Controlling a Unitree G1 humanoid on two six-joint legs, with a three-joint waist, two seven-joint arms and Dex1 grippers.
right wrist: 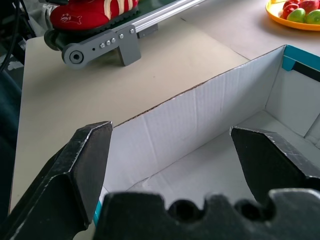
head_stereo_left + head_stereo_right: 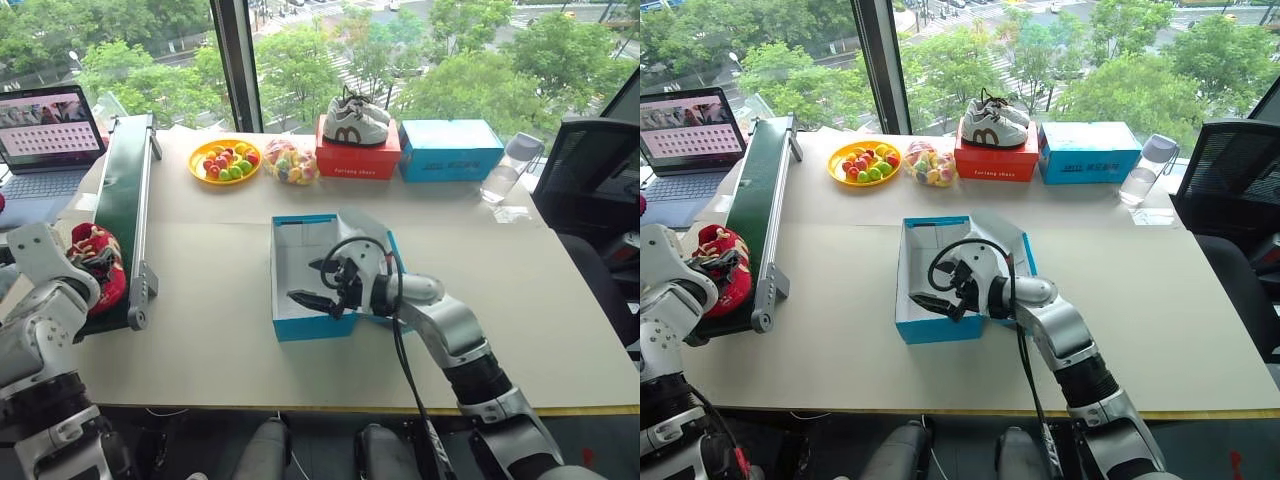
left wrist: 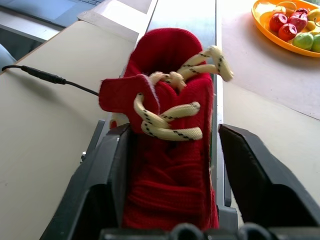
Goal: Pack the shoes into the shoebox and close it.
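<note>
1 red shoe [image 3: 167, 150] on conveyor [image 2: 125, 190] | 1 open shoebox [image 2: 300, 325]

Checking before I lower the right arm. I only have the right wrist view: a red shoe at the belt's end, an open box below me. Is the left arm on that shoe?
Observer: Yes. The left gripper straddles the red shoe, jaws open, one side against it and a gap on the other.
Operator: Where's the lid?
Observer: The lid stands open on the shoebox's right side, just behind the right gripper, whose jaws are open over the box.
Operator: What's past the box?
Observer: White-and-grey sneakers sit on a red box at the table's far edge.
</note>
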